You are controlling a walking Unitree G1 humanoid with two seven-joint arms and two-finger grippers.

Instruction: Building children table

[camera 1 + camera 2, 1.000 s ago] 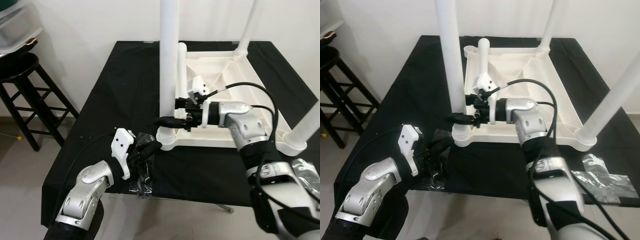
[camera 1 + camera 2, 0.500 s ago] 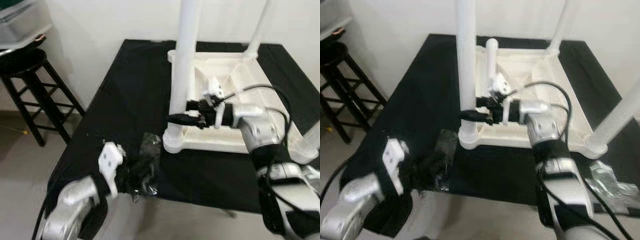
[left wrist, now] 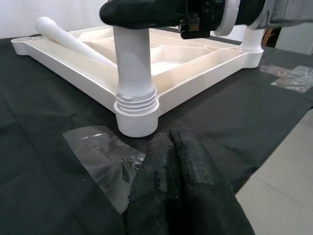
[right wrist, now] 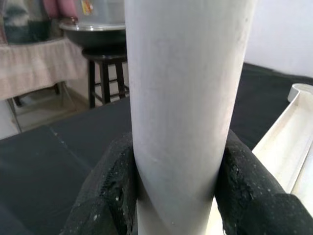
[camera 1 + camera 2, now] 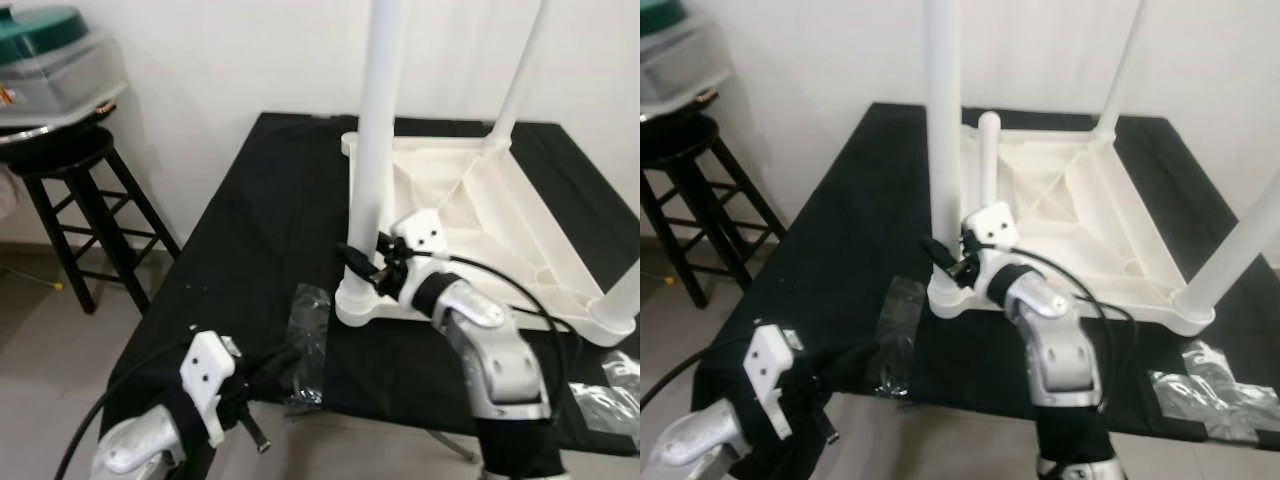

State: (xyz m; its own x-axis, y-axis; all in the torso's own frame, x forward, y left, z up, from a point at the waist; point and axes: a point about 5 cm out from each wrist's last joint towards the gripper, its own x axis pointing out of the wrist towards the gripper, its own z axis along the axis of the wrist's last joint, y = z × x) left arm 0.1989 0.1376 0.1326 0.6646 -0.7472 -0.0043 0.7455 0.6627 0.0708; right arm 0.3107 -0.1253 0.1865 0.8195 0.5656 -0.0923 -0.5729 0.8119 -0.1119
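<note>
A white children's table (image 5: 470, 215) lies upside down on a black-covered table (image 5: 250, 230). Its near-left leg (image 5: 380, 150) stands upright in the corner socket (image 3: 137, 120). My right gripper (image 5: 360, 265) is shut on that leg just above the socket, one finger (image 4: 112, 191) on each side of it. Two more legs (image 5: 520, 70) (image 5: 628, 290) stand at other corners, and a loose leg (image 3: 68, 39) lies inside the frame. My left gripper (image 3: 172, 142) is shut on nothing, low at the table's front edge and pointing towards the socket.
A clear plastic wrapper (image 5: 308, 335) lies between my left gripper and the socket, and another (image 5: 612, 385) lies at the front right. To the left stands a black stool (image 5: 70, 160) carrying a green-lidded container (image 5: 45, 55). A white wall rises behind.
The whole view has shifted, so the camera moved. My left arm has shifted only slightly near the front edge. My right gripper keeps its hold on the leg, with its arm now reaching from the front.
</note>
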